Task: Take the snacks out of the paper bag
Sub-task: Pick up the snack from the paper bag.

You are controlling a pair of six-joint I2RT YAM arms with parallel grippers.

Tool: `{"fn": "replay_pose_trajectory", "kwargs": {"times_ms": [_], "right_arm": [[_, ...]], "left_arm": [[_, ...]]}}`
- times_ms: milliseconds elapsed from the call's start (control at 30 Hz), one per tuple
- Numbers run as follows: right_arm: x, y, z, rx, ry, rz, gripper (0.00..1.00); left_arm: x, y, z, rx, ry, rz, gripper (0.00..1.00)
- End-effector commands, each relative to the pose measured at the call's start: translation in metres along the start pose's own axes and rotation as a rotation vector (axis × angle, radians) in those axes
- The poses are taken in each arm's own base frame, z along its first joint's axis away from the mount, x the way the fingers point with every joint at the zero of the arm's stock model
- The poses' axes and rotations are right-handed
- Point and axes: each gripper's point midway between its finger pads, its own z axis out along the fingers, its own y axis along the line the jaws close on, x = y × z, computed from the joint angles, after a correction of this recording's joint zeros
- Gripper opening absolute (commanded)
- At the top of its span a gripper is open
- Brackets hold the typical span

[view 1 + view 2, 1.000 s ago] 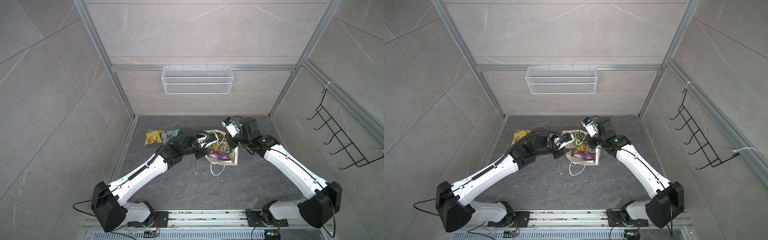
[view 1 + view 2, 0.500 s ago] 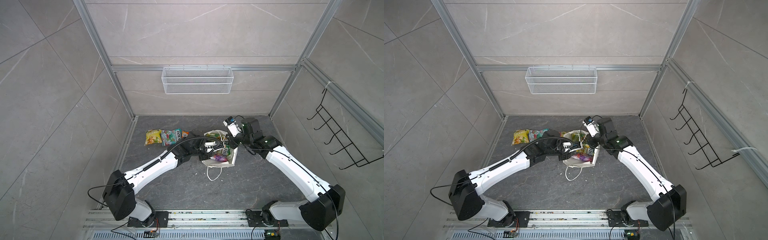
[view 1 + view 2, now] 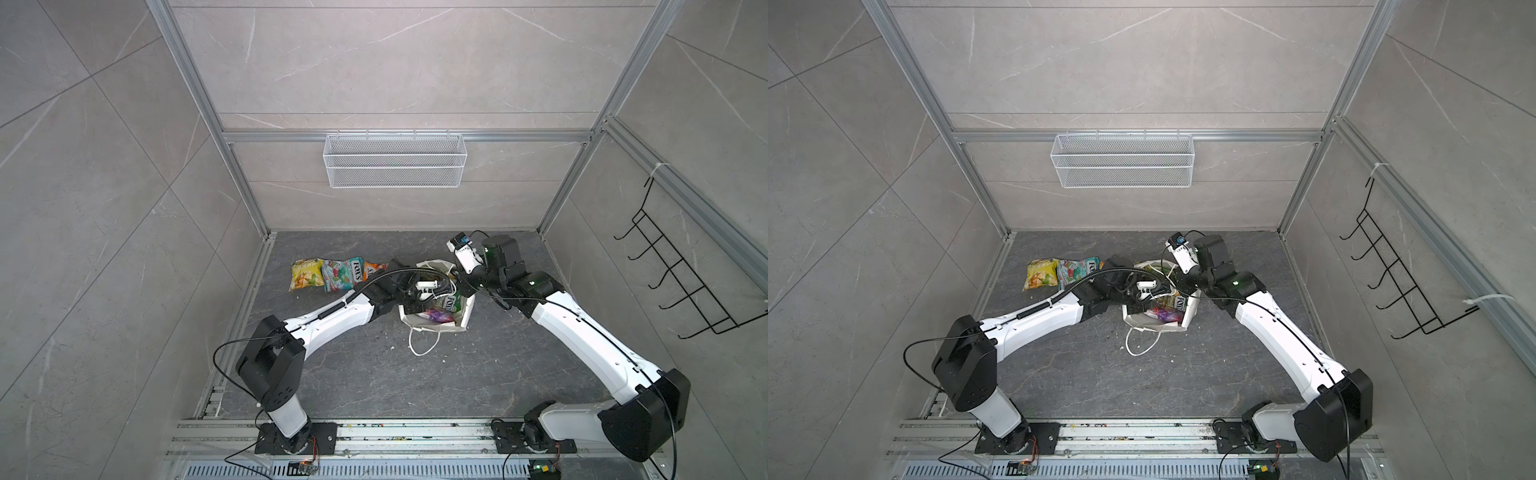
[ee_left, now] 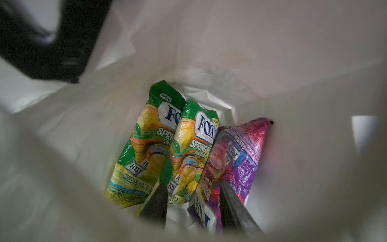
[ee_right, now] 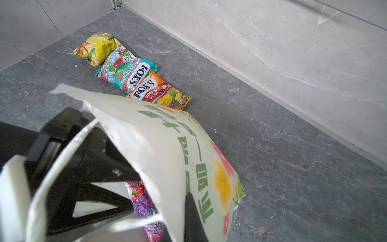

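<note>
1. A white cord handle (image 3: 422, 345) lies on the grey floor (image 3: 374, 374) on the near side of the paper bag (image 3: 432, 328) and hangs from its rim.
2. The paper bag is on the floor between the two arms with its mouth wide open, as both top views show.
3. The left gripper (image 4: 191, 185) is deep inside the bag. Its fingers (image 4: 156, 201) stand partly apart and clamp nothing; the end of the purple packet (image 4: 236, 159) lies between them.
4. Beside the purple packet, also in the bag, are two green-yellow packets (image 4: 144, 146), one overlapping the other.
5. The right gripper (image 5: 188, 201) is closed on the far rim of the bag and pinches its paper wall.
6. On the floor to the far left of the bag, three packets lie in a row. The orange packet (image 5: 159, 92) is just beside the bag, then comes the teal-red packet (image 5: 125, 69), and the yellow packet (image 5: 98, 47) is farthest from the bag. Neighbours touch.
7. Well behind the bag, a white wire basket (image 3: 395, 166) hangs on the back wall (image 3: 395, 62).
</note>
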Motion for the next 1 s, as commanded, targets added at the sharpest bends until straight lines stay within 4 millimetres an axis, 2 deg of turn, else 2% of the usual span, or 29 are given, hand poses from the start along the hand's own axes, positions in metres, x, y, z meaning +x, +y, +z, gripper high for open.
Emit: {"fn": "replay_pose_trajectory", "kwargs": {"times_ms": [0,233,367,500,800,967], "right_arm": [[-0.026,0.001,-0.016,0.005,-0.108,-0.01,0.0],[-0.031,0.001,-0.018,0.007,-0.127,-0.022,0.0],[-0.032,-0.005,-0.021,0.046,-0.137,-0.013,0.0],[-0.034,-0.016,-0.025,0.103,-0.146,0.003,0.0],[-0.037,-0.028,-0.032,0.121,-0.169,0.037,0.0],[-0.035,-0.032,-0.032,0.122,-0.163,0.053,0.0]], "left_arm": [[-0.011,0.028,0.002,-0.066,-0.049,0.045,0.51],[-0.001,0.033,0.023,-0.032,-0.019,0.081,0.55],[-0.004,0.032,0.023,-0.033,-0.04,0.083,0.54],[-0.008,0.03,0.014,-0.053,-0.073,0.064,0.53],[-0.009,0.028,-0.018,-0.126,-0.08,0.076,0.51],[-0.016,0.027,-0.034,-0.14,-0.105,0.069,0.5]]}}
